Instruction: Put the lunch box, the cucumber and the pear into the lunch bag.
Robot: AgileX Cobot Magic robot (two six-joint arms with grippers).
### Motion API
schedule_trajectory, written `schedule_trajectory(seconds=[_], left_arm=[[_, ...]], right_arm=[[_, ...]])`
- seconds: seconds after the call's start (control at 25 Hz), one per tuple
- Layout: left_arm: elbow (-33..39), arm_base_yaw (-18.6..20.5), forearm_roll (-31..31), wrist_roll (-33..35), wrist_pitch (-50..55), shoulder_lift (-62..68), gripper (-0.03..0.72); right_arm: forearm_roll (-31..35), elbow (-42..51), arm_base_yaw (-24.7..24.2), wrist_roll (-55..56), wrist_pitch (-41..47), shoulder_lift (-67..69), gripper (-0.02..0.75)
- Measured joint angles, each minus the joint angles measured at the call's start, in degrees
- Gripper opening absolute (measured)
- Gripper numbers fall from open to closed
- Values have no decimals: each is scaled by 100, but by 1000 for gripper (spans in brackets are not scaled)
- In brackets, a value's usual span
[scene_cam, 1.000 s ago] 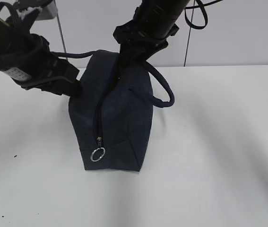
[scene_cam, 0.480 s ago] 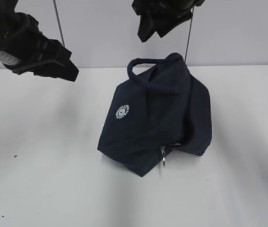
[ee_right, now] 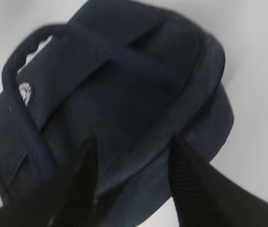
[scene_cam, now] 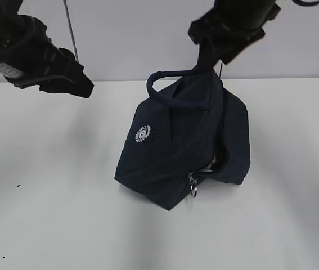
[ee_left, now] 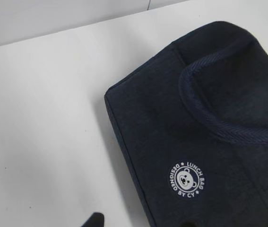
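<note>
The navy lunch bag (scene_cam: 182,146) lies tipped on the white table, its round white logo (scene_cam: 143,133) facing up-left and its zipper ring pull (scene_cam: 192,188) at the near end. One rope handle (scene_cam: 170,76) arches over the top. My right gripper (scene_cam: 205,61) hangs open in the air above the bag; in the right wrist view its fingers (ee_right: 178,156) stand apart over the bag (ee_right: 115,94). My left gripper (scene_cam: 76,84) is raised at the far left, open, with the bag's logo side (ee_left: 209,132) below it. The lunch box, the cucumber and the pear are out of view.
The white table (scene_cam: 46,197) spreads around the bag on all sides. A pale wall (scene_cam: 120,34) rises behind the table, and a thin dark cable (scene_cam: 69,28) hangs down in front of it.
A second ago the bag stood end-on with both grippers on it. It now lies turned with the logo showing, both grippers have lifted off, and the right one has since dropped toward its top.
</note>
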Motion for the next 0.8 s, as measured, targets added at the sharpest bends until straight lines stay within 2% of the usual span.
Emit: schedule_trajectory(seconds=[0.08, 0.24, 0.4, 0.48, 0.64, 0.8], left_arm=[[41, 5, -63, 156, -18, -9, 307], [194, 5, -501, 698, -57, -34, 307], [232, 5, -933, 1195, -147, -34, 307], [232, 5, -1002, 1343, -206, -34, 307], [232, -54, -1037, 1685, -280, -34, 307], [232, -97, -1101, 1740, -291, -14, 301]], right_arm=[[111, 1038, 0, 13, -397, -517, 379], [561, 3504, 0, -84, -2074, -1977, 372], [1665, 5935, 10, -888, -3997, -3392, 367], [2213, 6788, 10, -1339, -4679, -3906, 366], [3196, 7807, 10, -2180, -5416, -4511, 366], [4346, 8110, 10, -3246, -5617, -4426, 366]])
